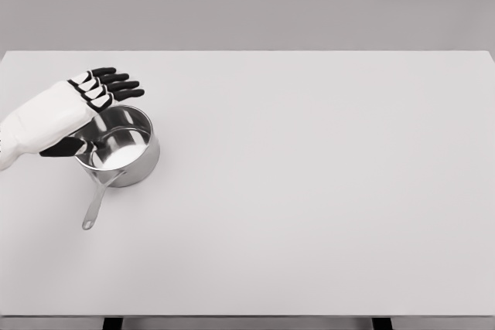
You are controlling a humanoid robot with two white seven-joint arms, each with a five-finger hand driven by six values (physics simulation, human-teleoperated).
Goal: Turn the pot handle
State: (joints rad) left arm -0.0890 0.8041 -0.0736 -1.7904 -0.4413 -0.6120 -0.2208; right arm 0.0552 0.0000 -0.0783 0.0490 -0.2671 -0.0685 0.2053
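Observation:
A shiny steel pot (124,147) stands on the white table at the left. Its long handle (96,202) points down toward the front edge, slightly leftward. My left hand (91,106) hovers over the pot's far-left rim, palm down. Its black-tipped fingers (116,85) are stretched out flat toward the right, and the thumb (66,147) hangs beside the pot's left wall. The hand holds nothing and is well away from the handle. The right hand does not show.
The white table (309,191) stretches wide to the right of the pot. Its front edge runs along the bottom of the view and its back edge meets a grey wall.

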